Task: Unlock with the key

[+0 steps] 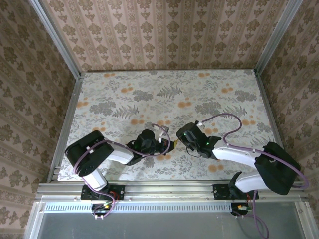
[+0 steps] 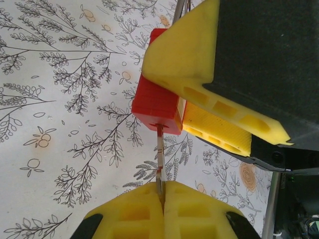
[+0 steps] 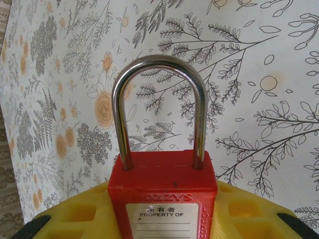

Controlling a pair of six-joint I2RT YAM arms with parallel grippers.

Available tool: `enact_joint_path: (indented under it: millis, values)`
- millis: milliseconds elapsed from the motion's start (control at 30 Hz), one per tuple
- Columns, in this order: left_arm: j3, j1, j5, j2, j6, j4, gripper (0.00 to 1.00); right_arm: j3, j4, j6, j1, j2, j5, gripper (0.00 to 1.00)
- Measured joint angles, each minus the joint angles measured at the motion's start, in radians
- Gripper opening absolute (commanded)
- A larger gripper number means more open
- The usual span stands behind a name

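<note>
Both clamped: left claw (image 2: 163,193) pinching key (image 2: 159,154), right claw (image 3: 162,201) pinching padlock (image 2: 154,99); right wrist reveals shackle (image 3: 159,63) seated.

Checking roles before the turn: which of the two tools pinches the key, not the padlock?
The left tool: it is shut on the thin metal key, which enters the base of the red padlock. The right tool clamps the padlock body.

The red padlock (image 3: 162,189), labelled "PROPERTY OF", stands upright between the right pincer's (image 3: 162,211) yellow fingers. Both legs of its steel shackle (image 3: 158,67) are sunk in the body. The thin metal key (image 2: 159,159) runs from the padlock's underside into the left pincer's (image 2: 163,194) closed fingers.
</note>
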Motion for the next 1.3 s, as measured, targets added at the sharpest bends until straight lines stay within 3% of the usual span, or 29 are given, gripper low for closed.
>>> enact_joint_path:
  millis: [867, 1300]
  values:
    - [0.0, -0.003, 0.017, -0.049, 0.002, 0.082, 0.0, -0.045, 0.017, 0.036, -0.01, -0.182, -0.001, 0.0]
    - [0.0, 0.043, 0.076, -0.113, -0.006, 0.027, 0.0, -0.011, 0.041, -0.09, 0.004, -0.169, 0.001, 0.0]
